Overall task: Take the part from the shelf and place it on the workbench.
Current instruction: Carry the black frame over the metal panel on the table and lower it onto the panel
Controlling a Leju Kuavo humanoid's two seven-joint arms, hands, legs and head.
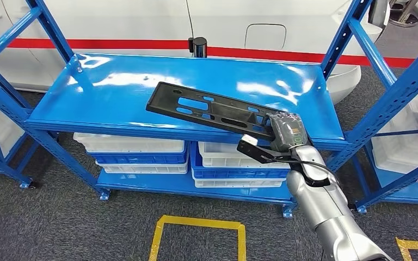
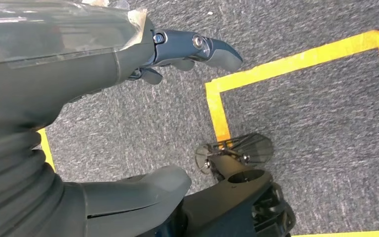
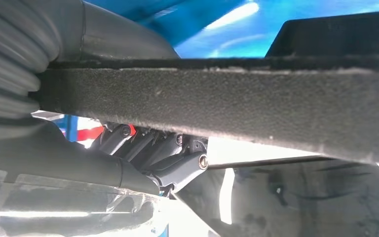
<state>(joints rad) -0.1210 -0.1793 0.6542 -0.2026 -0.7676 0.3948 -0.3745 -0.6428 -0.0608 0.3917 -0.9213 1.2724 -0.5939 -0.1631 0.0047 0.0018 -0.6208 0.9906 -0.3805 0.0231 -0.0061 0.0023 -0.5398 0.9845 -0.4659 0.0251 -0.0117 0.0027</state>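
The part is a long, flat black plastic panel with several rectangular cut-outs and slots along its length. It is held slantwise above the top blue shelf, its near right end reaching the shelf's front edge. There the right hand grips that end; in the right wrist view the rough dark edge of the part runs between the thumb and the dark fingers curled beneath it. On the lower shelf stand stacked bins, white and blue, in two piles side by side; what they hold cannot be told. The left hand hangs over the grey carpet with yellow tape lines, holding nothing, its fingers loosely extended.
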